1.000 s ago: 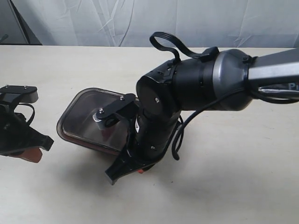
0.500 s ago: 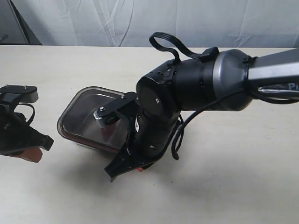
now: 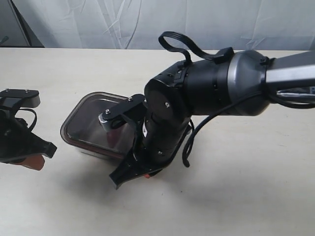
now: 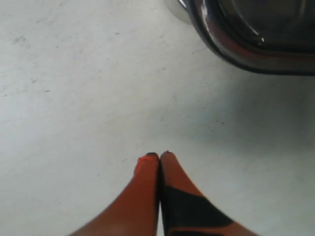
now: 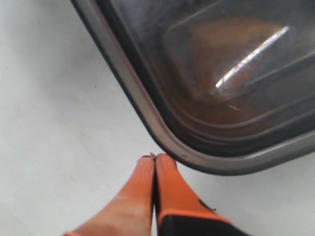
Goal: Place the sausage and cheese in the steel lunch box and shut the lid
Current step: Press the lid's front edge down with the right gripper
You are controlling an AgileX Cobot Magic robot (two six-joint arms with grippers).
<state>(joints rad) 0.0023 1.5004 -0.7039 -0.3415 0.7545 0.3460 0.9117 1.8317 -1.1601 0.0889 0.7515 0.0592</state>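
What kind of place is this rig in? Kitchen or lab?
Most likely a robot lab bench, not a kitchen: bare pale tabletop, wrinkled white sheet as backdrop, and just a lone lidded lunch box by the right arm.

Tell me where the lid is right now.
In the exterior view the lid lies left of centre, between the left tool and the right arm, which hides its right end. The right tool's shut tips sit beside its corner.
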